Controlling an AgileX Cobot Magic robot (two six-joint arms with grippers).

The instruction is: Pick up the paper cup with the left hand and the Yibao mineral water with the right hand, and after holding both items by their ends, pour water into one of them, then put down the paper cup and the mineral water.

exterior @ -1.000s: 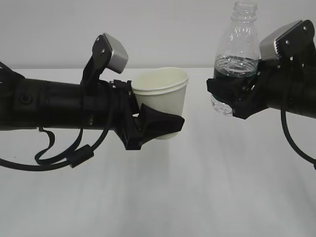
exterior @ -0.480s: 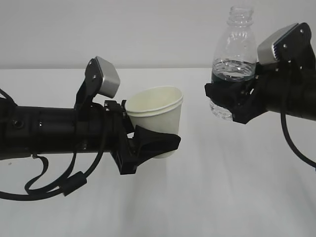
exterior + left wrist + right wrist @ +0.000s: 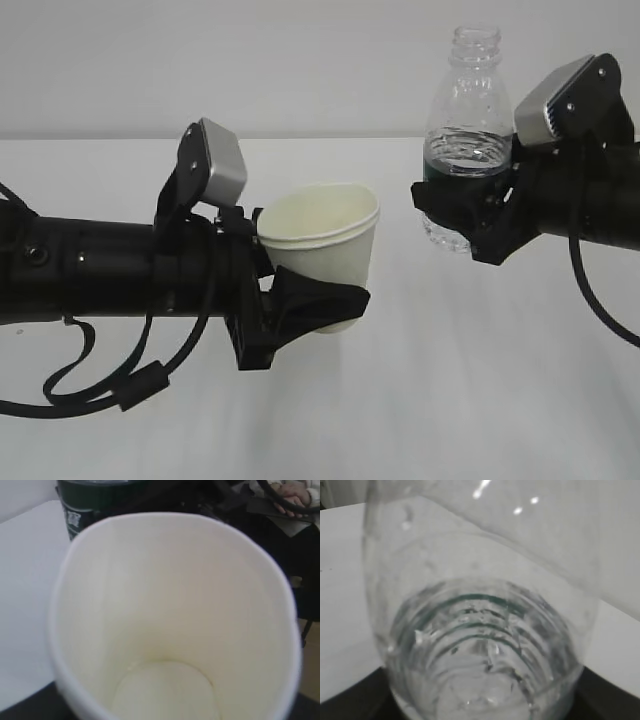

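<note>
- We have the paper cup (image 3: pixel 325 240) clamped low on its wall in the fingers of the left hand (image 3: pixel 315 300), which stand partly spread and closed around the cup; a low grip leaves the rim free to receive water.
- The cup hangs in the air above the white desk (image 3: pixel 450 380), mouth up and leaning slightly away from the bottle, which we judge still allows a pour from that side.
- In the left wrist view the paper cup (image 3: pixel 170 615) fills the picture and its cream inside looks dry, so we take it that no water has gone in yet.
- The right hand (image 3: pixel 470 215) grips the Yibao mineral water (image 3: pixel 468 130) around its lower part, at the green label band, fingers partly spread and shut on the bottle; that keeps the open neck clear for tipping.
- The bottle stands nearly upright, higher than the cup and apart from it, with water only in its lower part.
- From the right wrist view, the Yibao mineral water (image 3: pixel 480 645) shows its ribbed wall and water close up.
- We judge the pour comes next: bring the neck over the cup's rim, then tilt.
</note>
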